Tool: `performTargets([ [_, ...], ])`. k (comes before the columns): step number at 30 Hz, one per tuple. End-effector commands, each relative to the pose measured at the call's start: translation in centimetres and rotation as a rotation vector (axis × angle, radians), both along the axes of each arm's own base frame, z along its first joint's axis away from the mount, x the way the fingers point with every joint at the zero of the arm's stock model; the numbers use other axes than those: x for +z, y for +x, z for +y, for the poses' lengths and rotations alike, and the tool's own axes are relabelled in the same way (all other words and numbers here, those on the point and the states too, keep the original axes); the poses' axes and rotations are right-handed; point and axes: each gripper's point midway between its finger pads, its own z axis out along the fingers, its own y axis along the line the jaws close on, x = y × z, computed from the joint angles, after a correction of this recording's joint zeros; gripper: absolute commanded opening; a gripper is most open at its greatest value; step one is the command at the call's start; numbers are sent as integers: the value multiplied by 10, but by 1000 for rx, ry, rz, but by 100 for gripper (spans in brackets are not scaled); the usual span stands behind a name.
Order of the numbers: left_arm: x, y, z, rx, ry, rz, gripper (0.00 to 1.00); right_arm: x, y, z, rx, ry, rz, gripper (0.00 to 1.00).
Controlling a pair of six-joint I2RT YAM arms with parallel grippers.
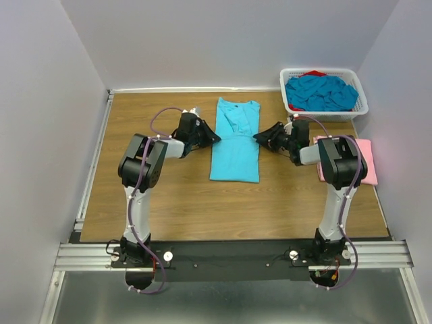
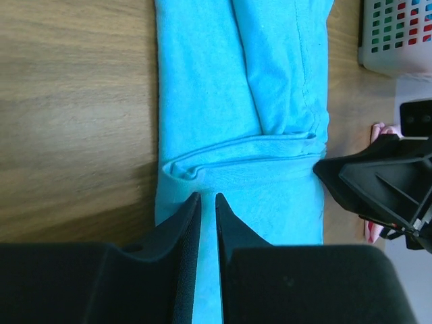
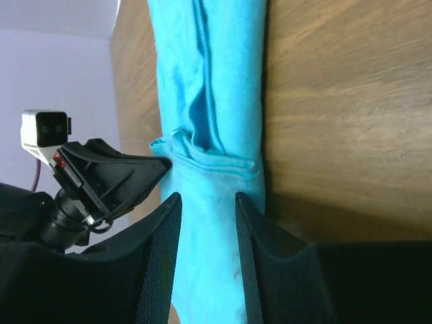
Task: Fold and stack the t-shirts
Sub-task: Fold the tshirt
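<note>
Nearest, a fold of the turquoise t-shirt lies flat on the surface. The shirt is a long narrow strip with its sides turned in, running from 6 to 12 o'clock in the top view, collar at the far end.

At mid-length the left tool sits at the strip's 9 o'clock edge, jaws down to a thin slit. I cannot tell whether cloth is nipped there. The right tool faces it at the 3 o'clock edge, jaws moderately apart over the cloth and not closed on it.

This looks like the crosswise fold. Both tools should bite every layer at the same level, lift evenly and lay end on end, minding the tucked sleeve layers, which could slide out.

Farther off at 3 o'clock lies the folded pink t-shirt, probably the stack. At 1 o'clock the white basket holds more turquoise shirts.
</note>
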Motion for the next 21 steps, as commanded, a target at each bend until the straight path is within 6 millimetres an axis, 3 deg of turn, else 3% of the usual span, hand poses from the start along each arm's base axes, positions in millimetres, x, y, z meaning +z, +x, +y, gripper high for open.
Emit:
performTargets([
  [1, 31, -6, 11, 12, 14, -49, 24, 32, -4, -8, -11, -37, -74, 45],
  [4, 68, -18, 14, 14, 9, -119, 31, 66, -21, 5, 65, 10, -122, 46],
  [5, 83, -30, 15, 7, 14, -143, 34, 66, -32, 11, 93, 20, -111, 46],
  [7, 93, -44, 17, 9, 26, -159, 37, 73, -53, 23, 163, 41, -110, 46],
  [8, 98, -62, 14, -13, 34, -165, 38, 77, -74, 34, 216, 54, -108, 46],
  [11, 100, -94, 5, -62, 45, -155, 38, 77, -109, 52, 292, 68, -85, 46],
  [12, 85, -114, -2, -92, 56, -120, 38, 67, -123, 54, 307, 69, -50, 46],
  [14, 75, -133, -10, -118, 65, -96, 38, 58, -144, 65, 355, 66, -25, 46],
  [16, 52, -159, -21, -150, 80, -38, 34, 43, -161, 72, 390, 65, 22, 46],
  [21, 1, -185, -24, -162, 79, 91, 27, 8, -179, 84, 454, 59, 94, 46],
])
